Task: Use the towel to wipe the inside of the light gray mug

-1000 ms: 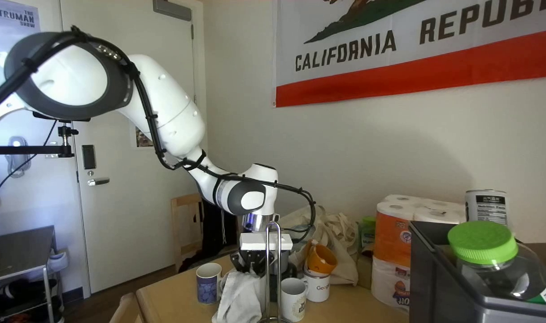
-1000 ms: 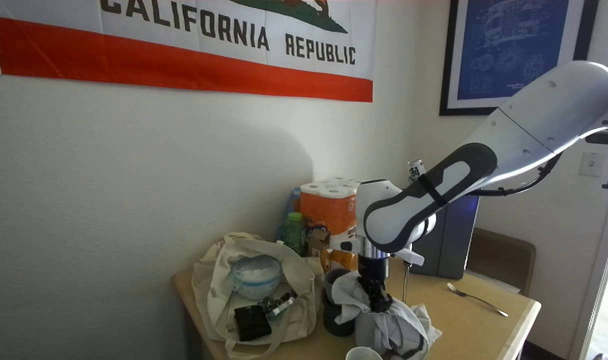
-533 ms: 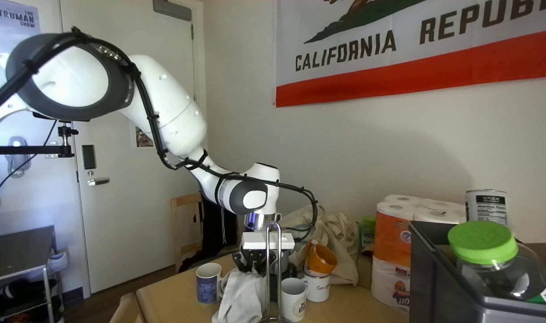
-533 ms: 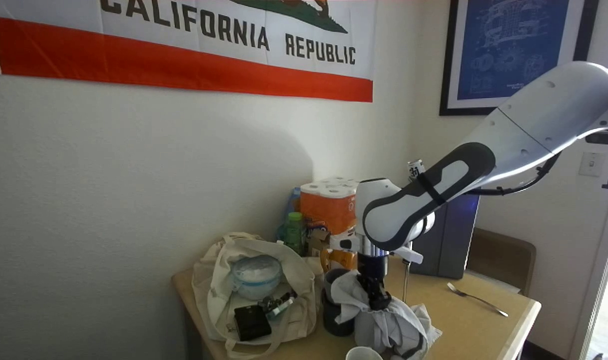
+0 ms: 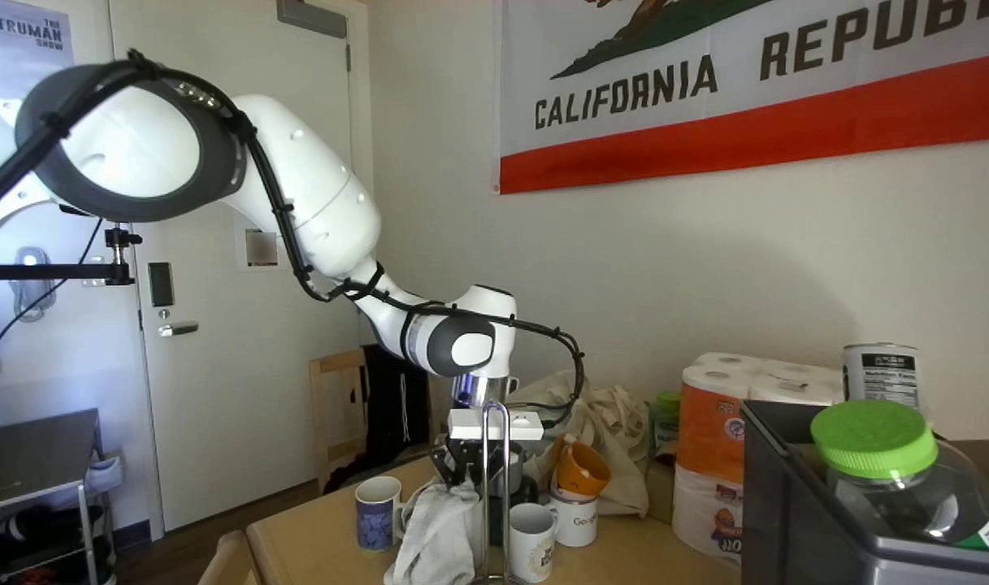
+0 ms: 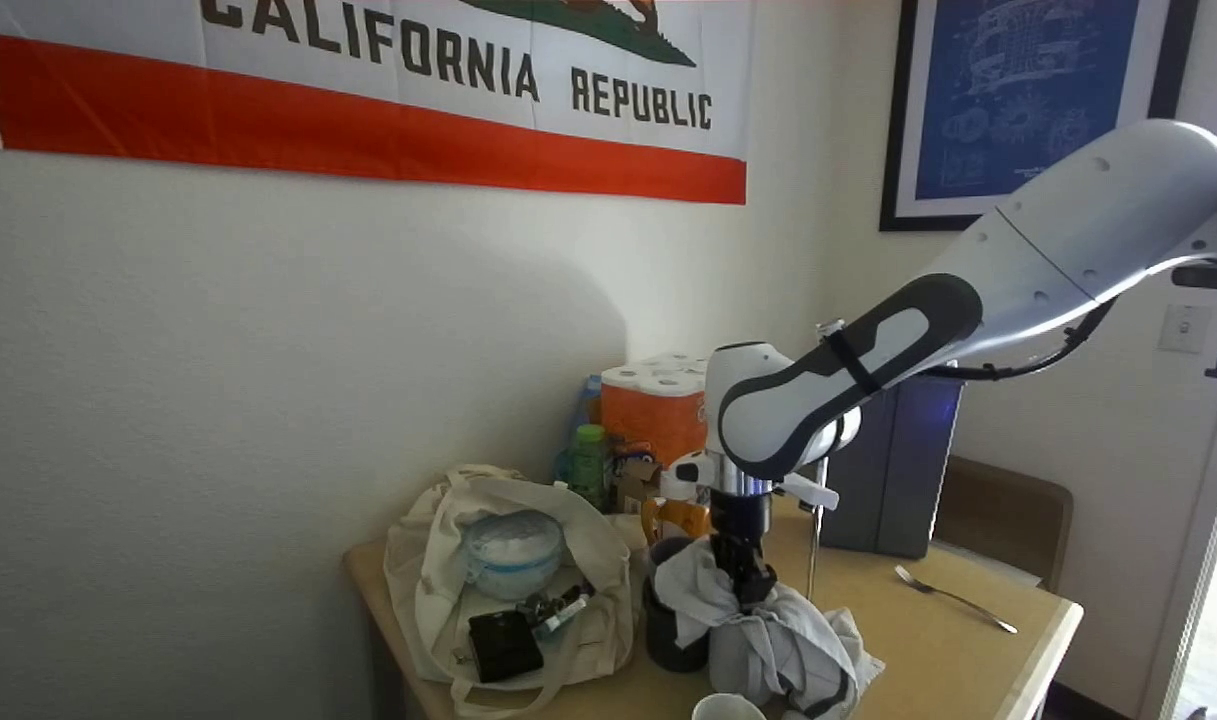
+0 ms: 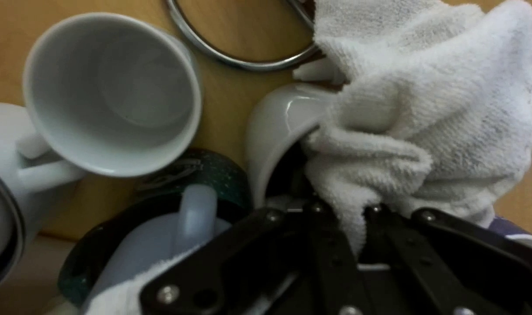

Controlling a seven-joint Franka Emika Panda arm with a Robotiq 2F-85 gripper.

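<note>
My gripper [image 5: 464, 481] points down, shut on a fold of the whitish towel [image 5: 434, 532]. It also shows in an exterior view [image 6: 754, 598] and in the wrist view [image 7: 346, 210]. The towel drapes over and around the light gray mug in an exterior view [image 6: 798, 650] and fills the upper right of the wrist view [image 7: 427, 100]. The light gray mug [image 6: 732, 668] stands under the gripper; its rim and dark inside show beside the towel in the wrist view [image 7: 266, 127]. The fingertips are at the mug's mouth; how deep they reach is hidden.
A white mug [image 5: 531, 543], a blue-patterned mug [image 5: 376, 520], an orange mug [image 5: 583, 470] on a Google mug [image 5: 575, 520] and a dark green mug [image 7: 222, 175] crowd around. A metal stand [image 5: 506, 487] rises close by. A tote bag [image 6: 438, 600] and fork [image 6: 953, 597] lie farther off.
My gripper and wrist have risen slightly and shifted, rightward in one view and leftward in the other. The pinched towel part moved along; the mugs look unmoved.
</note>
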